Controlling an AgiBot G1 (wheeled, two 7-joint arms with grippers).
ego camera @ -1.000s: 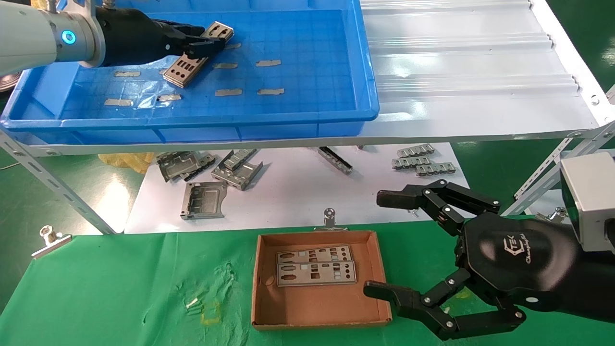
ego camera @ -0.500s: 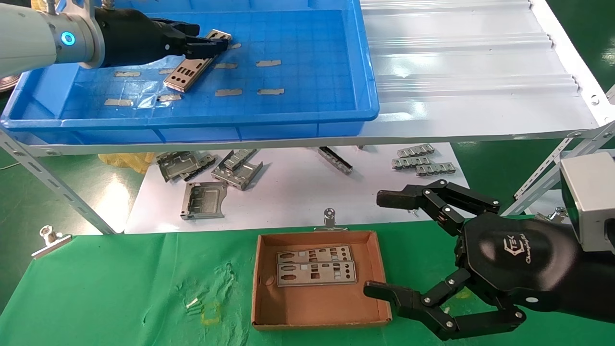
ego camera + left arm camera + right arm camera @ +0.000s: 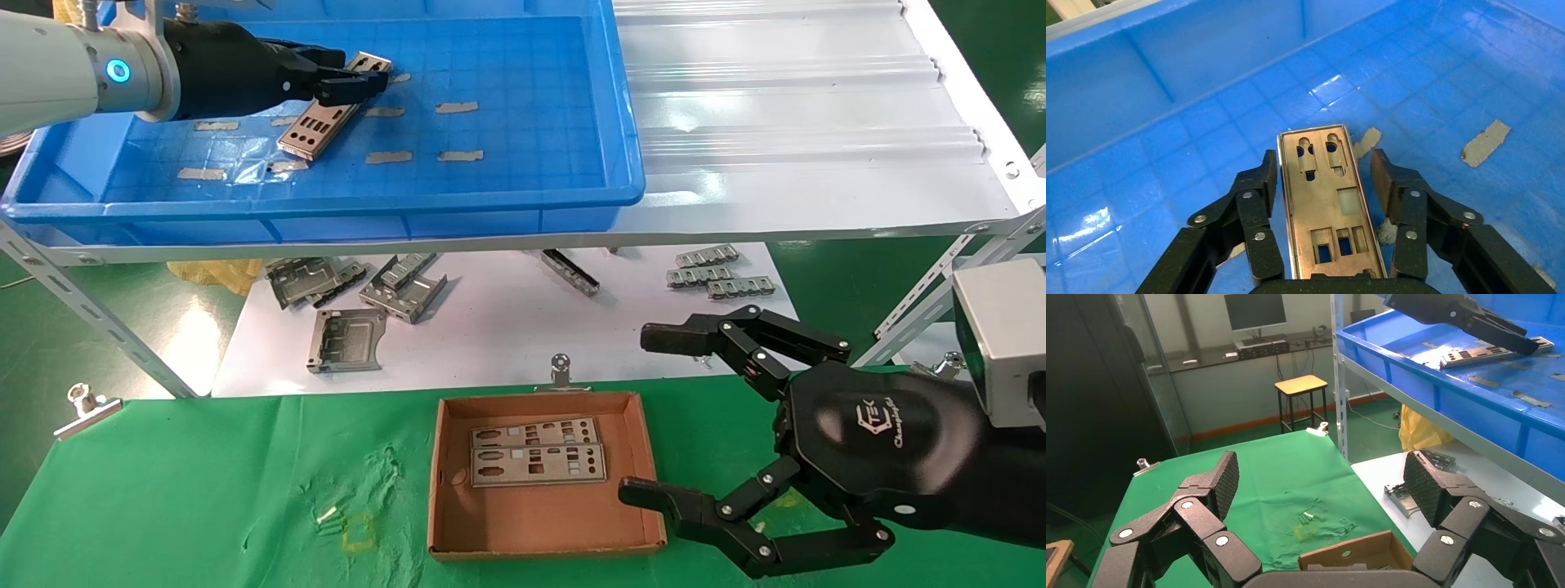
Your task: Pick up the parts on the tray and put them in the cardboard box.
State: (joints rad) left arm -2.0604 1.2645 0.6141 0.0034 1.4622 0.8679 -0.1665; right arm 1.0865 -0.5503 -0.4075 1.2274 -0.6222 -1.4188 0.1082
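Observation:
Two silver-grey parts lie stacked and slanted on the floor of the blue tray (image 3: 327, 204), toward its far left. My left gripper (image 3: 359, 80) reaches in over them, open. In the left wrist view the stack (image 3: 1324, 208) runs lengthwise between the fingers of the left gripper (image 3: 1324, 165). One pad sits close to the stack's edge and the other stands clearly off it. The cardboard box (image 3: 437, 490) sits on the green cloth with two parts (image 3: 535, 431) (image 3: 539, 465) lying flat inside. My right gripper (image 3: 645, 412) hangs wide open and empty just right of the box.
The tray rests on a white ribbed shelf (image 3: 817, 122), and grey tape scraps (image 3: 388, 155) are stuck to its floor. Bent metal brackets (image 3: 343, 339) and smaller pieces (image 3: 719, 278) lie on the white sheet under the shelf. Metal clips (image 3: 560, 371) (image 3: 86, 404) hold the green cloth.
The stack in the tray has turned slightly and looks narrower, with its far end a little lower. The left gripper has shifted a little over it. The right arm has not moved.

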